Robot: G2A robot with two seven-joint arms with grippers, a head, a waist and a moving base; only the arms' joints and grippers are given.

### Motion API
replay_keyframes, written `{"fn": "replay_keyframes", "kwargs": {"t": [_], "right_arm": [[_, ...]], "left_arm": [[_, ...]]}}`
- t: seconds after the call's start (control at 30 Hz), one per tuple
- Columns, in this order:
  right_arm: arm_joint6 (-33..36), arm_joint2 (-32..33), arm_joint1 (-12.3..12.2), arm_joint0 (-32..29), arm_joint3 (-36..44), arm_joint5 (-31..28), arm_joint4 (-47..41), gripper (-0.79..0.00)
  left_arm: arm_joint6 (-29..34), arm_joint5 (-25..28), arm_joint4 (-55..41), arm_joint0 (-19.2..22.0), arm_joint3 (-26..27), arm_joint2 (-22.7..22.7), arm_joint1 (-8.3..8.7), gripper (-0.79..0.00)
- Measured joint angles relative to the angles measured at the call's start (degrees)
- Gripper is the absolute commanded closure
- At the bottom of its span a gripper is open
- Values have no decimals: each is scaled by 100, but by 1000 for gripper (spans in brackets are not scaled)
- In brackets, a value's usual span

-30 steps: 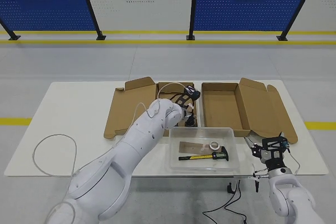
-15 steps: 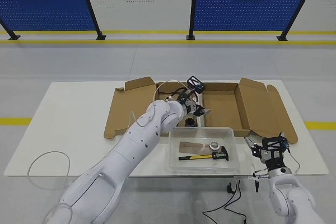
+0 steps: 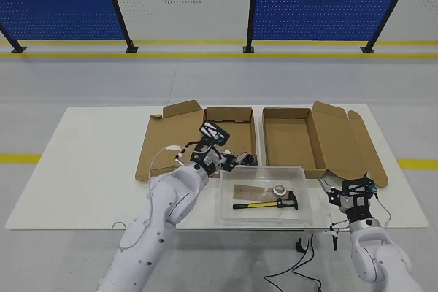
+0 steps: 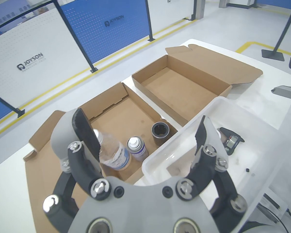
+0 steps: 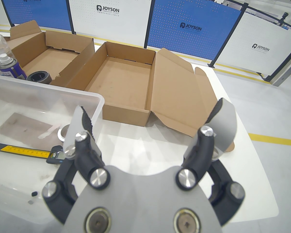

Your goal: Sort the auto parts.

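Left end effector (image 4: 141, 120) is seen spread apart, empty, over the cardboard box (image 4: 126, 112) corner, where bottle (image 4: 114, 152), spray can (image 4: 135, 146) and black sleeve (image 4: 160, 133) are stood. Caliper (image 3: 266, 204) is laid in clear bin (image 4: 181, 132). Right end effector (image 5: 150, 107) is spread apart, empty, over the surface (image 5: 140, 141) beside it.

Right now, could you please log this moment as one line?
left tool open over bin corner | right tool open beside bin | caliper in bin

Matt brown cardboard box (image 5: 121, 78), translucent plastic bin (image 5: 63, 89) (faintly glossy rim), smooth white table (image 5: 160, 146)
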State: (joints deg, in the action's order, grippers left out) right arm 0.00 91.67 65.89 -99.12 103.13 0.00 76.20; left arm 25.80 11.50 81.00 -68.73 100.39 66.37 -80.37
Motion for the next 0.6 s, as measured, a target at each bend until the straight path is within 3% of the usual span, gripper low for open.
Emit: {"fn": "replay_keyframes", "kwargs": {"t": [0.13,0.33,0.47,0.6], "right_arm": [[0,0,0,0,0,0,0,-785],[0,0,0,0,0,0,0,-785],[0,0,0,0,0,0,0,-785],[-1,2,2,23,20,-33,-42,-785]], "left_arm": [[-137,-226,214,-748,622,370,88,-785],[-277,-636,395,-1443,1145,661,145,-785],[-344,-916,524,-1749,1399,731,159,-785],[-338,-937,527,-1768,1411,732,160,-785]]}}
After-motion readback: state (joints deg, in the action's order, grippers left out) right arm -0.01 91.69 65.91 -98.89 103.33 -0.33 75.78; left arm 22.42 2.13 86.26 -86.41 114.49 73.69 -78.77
